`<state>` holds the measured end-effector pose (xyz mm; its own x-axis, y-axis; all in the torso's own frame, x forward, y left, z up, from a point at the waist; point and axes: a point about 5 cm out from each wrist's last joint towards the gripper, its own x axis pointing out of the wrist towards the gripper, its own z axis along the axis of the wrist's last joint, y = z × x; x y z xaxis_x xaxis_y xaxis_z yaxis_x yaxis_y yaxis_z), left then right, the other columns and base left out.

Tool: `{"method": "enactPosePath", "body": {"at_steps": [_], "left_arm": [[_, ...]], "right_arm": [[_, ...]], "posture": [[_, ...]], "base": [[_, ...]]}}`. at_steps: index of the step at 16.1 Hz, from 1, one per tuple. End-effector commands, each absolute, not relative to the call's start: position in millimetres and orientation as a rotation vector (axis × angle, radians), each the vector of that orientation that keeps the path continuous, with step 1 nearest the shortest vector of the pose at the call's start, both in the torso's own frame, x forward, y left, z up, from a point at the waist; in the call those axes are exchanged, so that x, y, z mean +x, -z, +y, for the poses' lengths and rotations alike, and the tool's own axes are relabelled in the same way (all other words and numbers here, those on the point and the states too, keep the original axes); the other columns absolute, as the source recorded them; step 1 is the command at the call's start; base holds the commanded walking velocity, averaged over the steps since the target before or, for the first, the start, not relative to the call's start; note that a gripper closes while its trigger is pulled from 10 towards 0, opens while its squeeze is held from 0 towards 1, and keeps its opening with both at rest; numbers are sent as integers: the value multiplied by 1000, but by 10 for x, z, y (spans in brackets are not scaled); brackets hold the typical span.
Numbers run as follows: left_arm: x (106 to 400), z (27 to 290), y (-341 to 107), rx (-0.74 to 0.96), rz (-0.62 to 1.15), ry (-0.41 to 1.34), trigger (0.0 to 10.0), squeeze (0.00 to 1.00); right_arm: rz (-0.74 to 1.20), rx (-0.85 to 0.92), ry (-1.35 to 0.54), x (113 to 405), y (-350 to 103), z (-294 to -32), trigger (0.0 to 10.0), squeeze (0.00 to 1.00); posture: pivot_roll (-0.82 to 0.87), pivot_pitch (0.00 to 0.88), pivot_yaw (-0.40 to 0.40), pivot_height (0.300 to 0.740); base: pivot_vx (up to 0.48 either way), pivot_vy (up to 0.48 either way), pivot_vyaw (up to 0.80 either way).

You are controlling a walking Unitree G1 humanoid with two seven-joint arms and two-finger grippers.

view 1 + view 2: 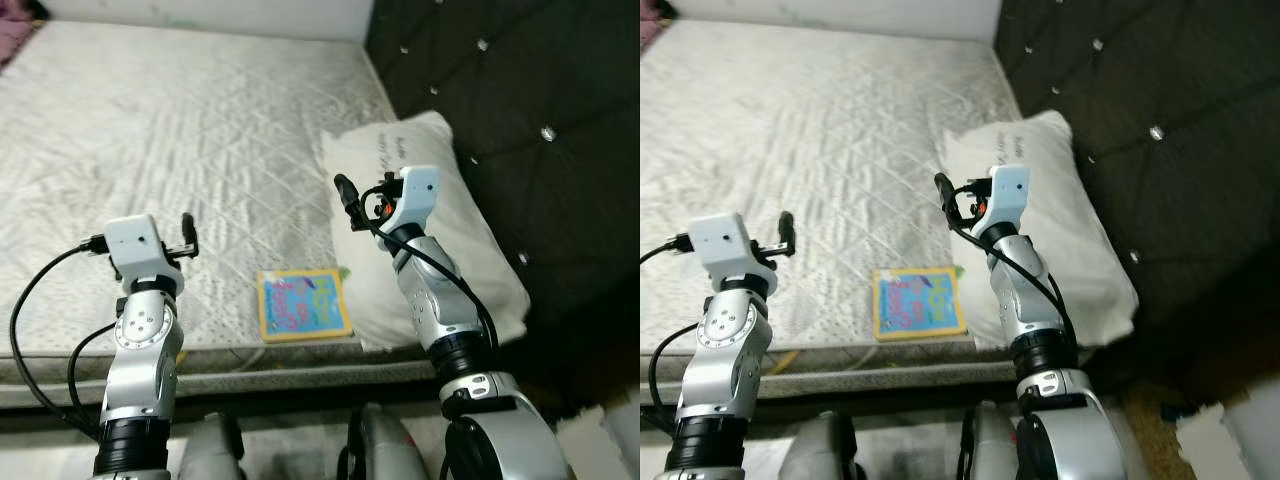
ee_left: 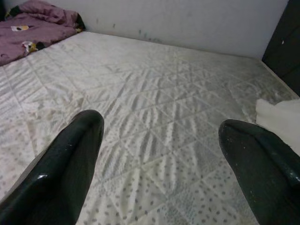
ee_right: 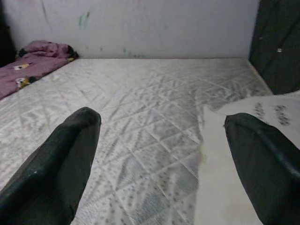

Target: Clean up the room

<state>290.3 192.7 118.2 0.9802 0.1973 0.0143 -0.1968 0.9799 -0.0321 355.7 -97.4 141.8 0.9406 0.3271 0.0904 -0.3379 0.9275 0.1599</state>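
Mattress [image 1: 180, 130] bare and quilted, takes up most of the scene; dark tufted headboard [image 1: 540, 120] on robot's right. White pillow [image 1: 440, 230] lies at the head end against it, likely its proper place. Purple blanket [image 2: 33, 28] bunched in far corner, looks out of place. Colourful book [image 1: 303, 304] flat near the front edge, beside the pillow, probable pickup target. Left gripper [image 2: 159, 154] and right gripper [image 3: 159, 154] both raised above the bed, forearms roughly level, fingers spread wide, holding nothing.
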Motion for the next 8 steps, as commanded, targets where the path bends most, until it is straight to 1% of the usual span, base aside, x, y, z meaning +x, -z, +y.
{"method": "enactPosePath", "body": {"at_steps": [1, 2, 8], "left_arm": [[2910, 1868, -1192, -39, -22, -164, 10000, 0], [2909, 1857, -1195, -31, -24, -161, 10000, 0], [2911, 1856, -1178, -26, 1, -166, 10000, 0]], "right_arm": [[-66, 164, -319, 3556, -1425, -1047, 10000, 0], [-60, 161, -313, 3537, -1401, -1061, 10000, 0], [-28, 142, -316, 3495, -1323, -1060, 10000, 0]], "posture": [[-34, 0, -72, 732], [-35, 0, -71, 740], [-25, 0, -93, 740]], "base": [[0, 0, 0], [0, 0, 0], [0, 0, 0]]}}
